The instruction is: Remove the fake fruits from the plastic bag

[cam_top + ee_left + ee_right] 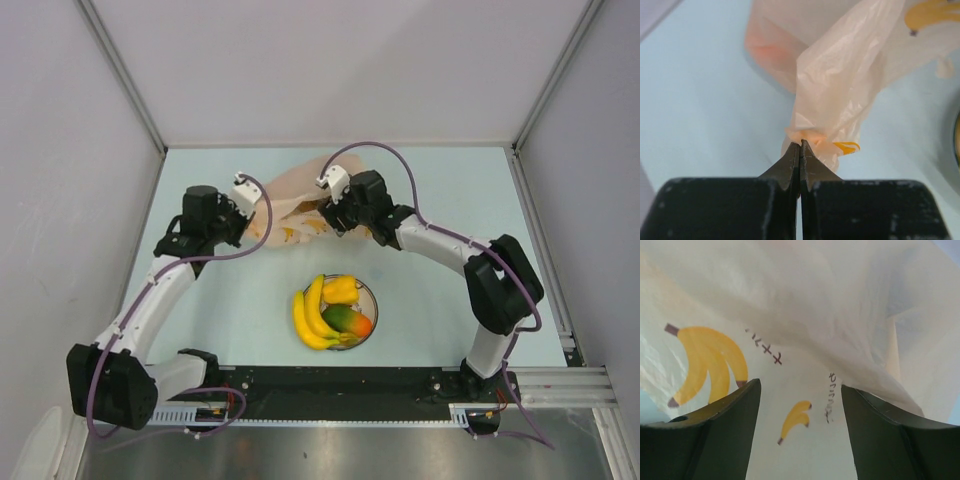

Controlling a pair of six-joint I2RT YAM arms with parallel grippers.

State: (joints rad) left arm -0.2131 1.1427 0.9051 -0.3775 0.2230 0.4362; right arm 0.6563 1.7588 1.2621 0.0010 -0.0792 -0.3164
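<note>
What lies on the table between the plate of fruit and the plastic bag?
Nothing. The top view shows only a bare strip of table between the plate and the bag.

The top camera looked down from high above the near edge and took in the whole surface (460, 190). Each wrist camera sat just behind its own fingers, the left gripper (800, 142) and the right gripper (800, 384). Both were pressed close to the plastic bag (295, 190), which all three views shared.

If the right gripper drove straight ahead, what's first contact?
The plastic bag: its printed film fills the view ahead of the right gripper, fingers open. How far off is unclear.
</note>
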